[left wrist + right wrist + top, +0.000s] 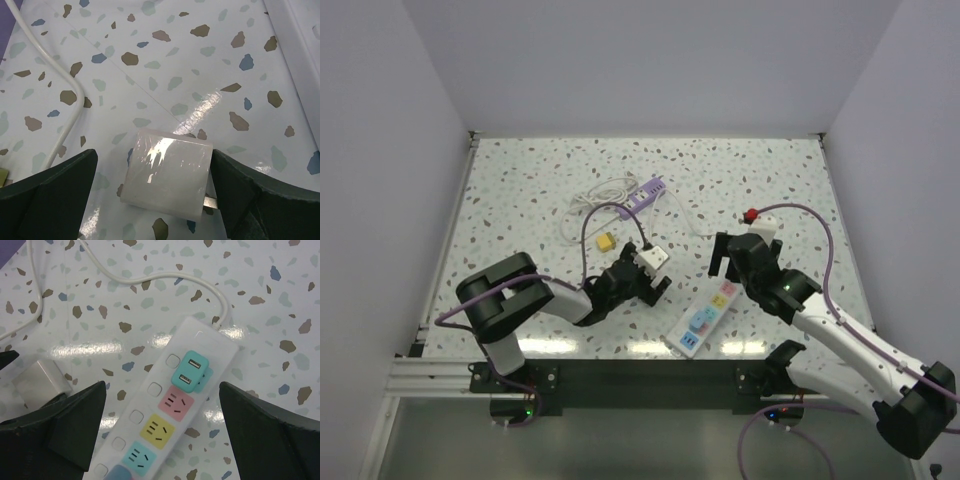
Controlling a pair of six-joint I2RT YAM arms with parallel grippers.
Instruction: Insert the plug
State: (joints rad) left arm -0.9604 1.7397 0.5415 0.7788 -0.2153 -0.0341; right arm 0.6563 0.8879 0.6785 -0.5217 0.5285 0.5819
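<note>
One glossy white cube plug (167,172) sits ungrasped between the spread jaws of my left gripper (152,187); next I must pinch it squarely.

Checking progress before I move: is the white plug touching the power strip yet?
Apart. The right wrist view shows a stretch of speckled table between the white plug and the power strip.
</note>
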